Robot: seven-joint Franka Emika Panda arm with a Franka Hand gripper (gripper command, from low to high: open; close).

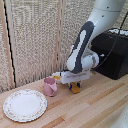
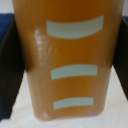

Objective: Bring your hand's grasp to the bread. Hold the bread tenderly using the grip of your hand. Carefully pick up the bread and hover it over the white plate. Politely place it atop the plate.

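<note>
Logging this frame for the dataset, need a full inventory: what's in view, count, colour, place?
bread: 1, golden-orange with pale stripes, between the fingers, at the table in the exterior view
plate: 1, white with faint patterned rim, on the table at the exterior view's left
cup: 1, pink, on the table between plate and gripper
black box: 1, black, at the exterior view's right, behind the arm
table: 1, light wood
screen: pale woven panels behind the table
arm: 1, white and grey, reaching down from the top
gripper: 1, white with dark-blue fingers, one on each side of the bread
</note>
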